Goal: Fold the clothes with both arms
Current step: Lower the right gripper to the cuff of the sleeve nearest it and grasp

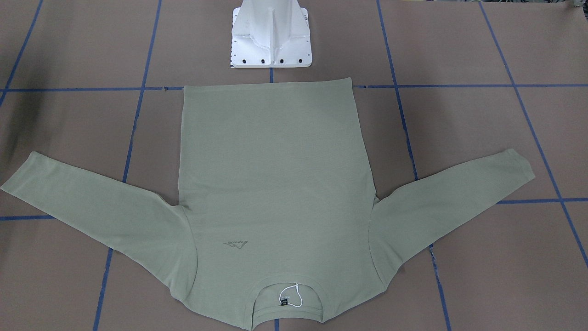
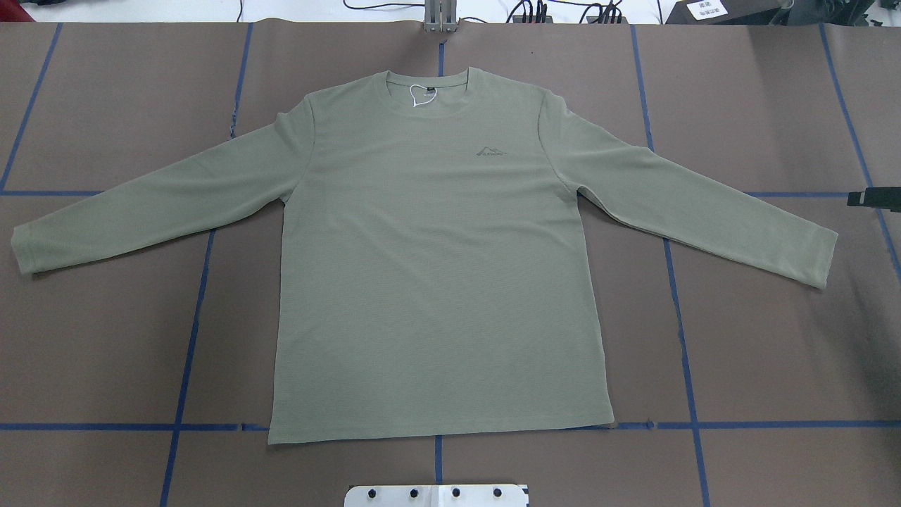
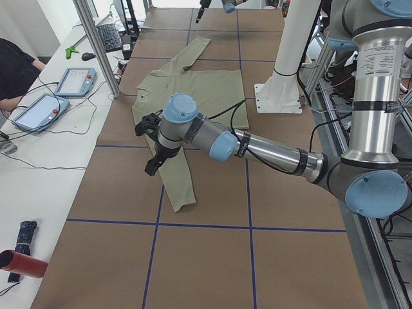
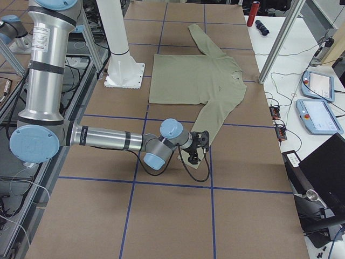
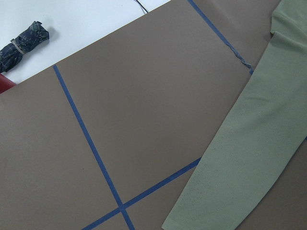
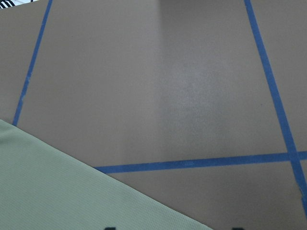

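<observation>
Sage-green long-sleeved shirt lay flat at centre of the overhead frame; my left gripper and right gripper hung near the cuffs, the right one open, the left open or clenched I could not tell, so best to pinch both cuffs squarely and fold inward together.

shirt collar just inside bottom edge

Reaching outward to each side, the left higher than the right.
Viewed from either end: stretching out the left arm, wrist bent, pointing the black left gripper downward; mirroring this with the right arm and the right gripper. Finger spacing wide on the right; impossible to judge on the left from these views.
</observation>
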Motion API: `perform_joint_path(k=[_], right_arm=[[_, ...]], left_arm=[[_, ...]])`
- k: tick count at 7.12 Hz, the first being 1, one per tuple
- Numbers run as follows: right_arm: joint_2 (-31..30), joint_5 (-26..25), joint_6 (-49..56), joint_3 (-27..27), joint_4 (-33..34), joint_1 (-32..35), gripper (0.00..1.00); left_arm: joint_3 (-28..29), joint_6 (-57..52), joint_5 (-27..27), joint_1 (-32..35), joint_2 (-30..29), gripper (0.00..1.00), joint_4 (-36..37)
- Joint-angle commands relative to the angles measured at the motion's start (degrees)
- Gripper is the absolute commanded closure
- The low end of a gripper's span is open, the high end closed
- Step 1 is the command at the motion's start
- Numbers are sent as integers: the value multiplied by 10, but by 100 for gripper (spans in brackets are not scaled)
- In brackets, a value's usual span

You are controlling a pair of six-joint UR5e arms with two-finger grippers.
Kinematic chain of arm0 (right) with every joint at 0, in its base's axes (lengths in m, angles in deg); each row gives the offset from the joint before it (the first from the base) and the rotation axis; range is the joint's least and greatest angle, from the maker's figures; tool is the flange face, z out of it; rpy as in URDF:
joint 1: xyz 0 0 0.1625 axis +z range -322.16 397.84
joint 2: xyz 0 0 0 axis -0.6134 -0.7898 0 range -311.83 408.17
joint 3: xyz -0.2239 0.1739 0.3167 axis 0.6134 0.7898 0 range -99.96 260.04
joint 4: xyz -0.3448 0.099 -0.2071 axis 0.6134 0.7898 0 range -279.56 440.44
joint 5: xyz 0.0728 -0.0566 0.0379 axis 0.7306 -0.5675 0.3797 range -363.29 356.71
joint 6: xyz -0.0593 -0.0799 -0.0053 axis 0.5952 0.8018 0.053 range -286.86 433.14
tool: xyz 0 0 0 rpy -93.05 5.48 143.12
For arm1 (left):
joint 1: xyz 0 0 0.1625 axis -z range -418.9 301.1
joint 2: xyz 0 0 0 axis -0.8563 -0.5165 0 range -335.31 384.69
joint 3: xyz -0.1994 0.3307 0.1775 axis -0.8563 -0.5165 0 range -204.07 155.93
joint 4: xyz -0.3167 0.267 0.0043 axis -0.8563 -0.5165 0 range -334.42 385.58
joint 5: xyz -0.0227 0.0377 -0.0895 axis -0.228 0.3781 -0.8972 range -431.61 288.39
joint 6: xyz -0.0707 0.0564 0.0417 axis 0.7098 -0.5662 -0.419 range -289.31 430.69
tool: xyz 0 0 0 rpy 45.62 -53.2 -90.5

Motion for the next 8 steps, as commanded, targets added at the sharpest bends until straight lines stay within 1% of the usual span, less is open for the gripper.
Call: perform_joint_path(k=[1, 2, 3, 4, 6, 8], right_arm=[[12, -60, -18, 49, -31, -56, 21], [29, -61, -17, 77, -32, -60, 27], [34, -61, -16, 89, -32, -61, 30], [33, -61, -15, 93, -32, -61, 30], [34, -61, -15, 97, -32, -67, 33], [34, -77, -14, 102, -31, -80, 35]], left_arm=[[-2, -1, -1, 0, 2, 0, 0], [-3, -1, -1, 0, 3, 0, 0], [-3, -2, -1, 0, 9, 0, -2], [-3, -1, -1, 0, 11, 0, -14], [-2, -2, -1, 1, 11, 0, -14], [-2, -2, -1, 1, 11, 0, -14]])
